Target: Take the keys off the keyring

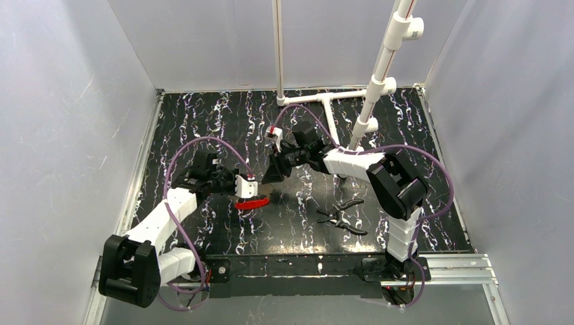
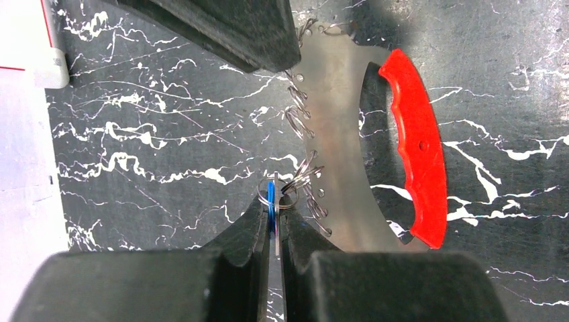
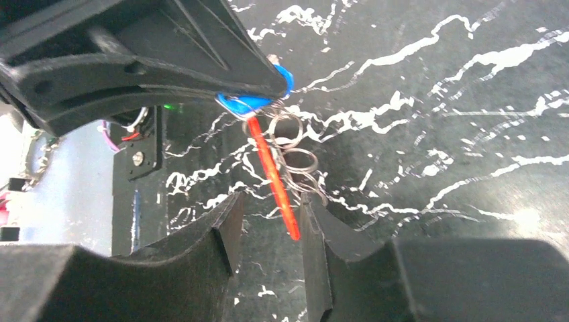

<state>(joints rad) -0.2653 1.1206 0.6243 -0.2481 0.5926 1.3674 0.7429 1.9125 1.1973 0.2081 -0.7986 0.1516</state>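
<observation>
Left wrist: left gripper (image 2: 275, 215) pinches tiny blue-headed metal key (image 2: 270, 194); right gripper (image 3: 268, 231), fingers apart, is still short of slim red oval keyring (image 3: 275, 176); clamping it seems next.

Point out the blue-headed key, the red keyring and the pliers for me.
blue-headed key (image 2: 271, 201), left wrist view, on its blue head.
red keyring (image 2: 417, 144), left wrist view, mid-length of the red part.
pliers (image 1: 335, 217), top external view, near the pivot.

Keys (image 2: 270, 200) possibly inside left claw (image 2: 275, 216)
</observation>
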